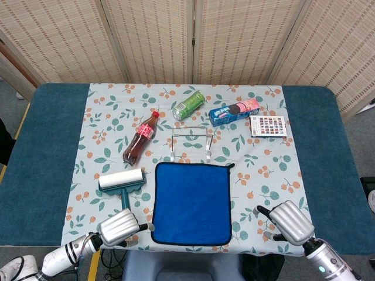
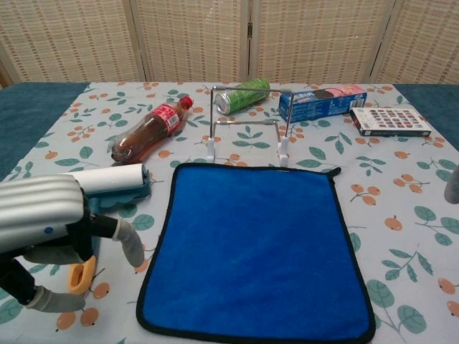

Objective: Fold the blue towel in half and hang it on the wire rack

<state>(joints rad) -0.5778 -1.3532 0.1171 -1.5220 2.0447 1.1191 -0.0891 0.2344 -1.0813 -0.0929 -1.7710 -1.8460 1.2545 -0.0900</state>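
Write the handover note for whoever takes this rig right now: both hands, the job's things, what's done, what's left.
Left hand: holds nothing, fingers apart, at the near left corner of the blue towel, above the lint roller handle.
Right hand: holds nothing, near the table's front edge, right of the towel and apart from it.
Towel: flat and unfolded on the floral cloth, directly in front of the wire rack.
Rack: upright, bare, just behind the towel's far edge.
Done: nothing; neither hand grips the towel.
Left: grip the towel, fold it in half, hang it over the rack.
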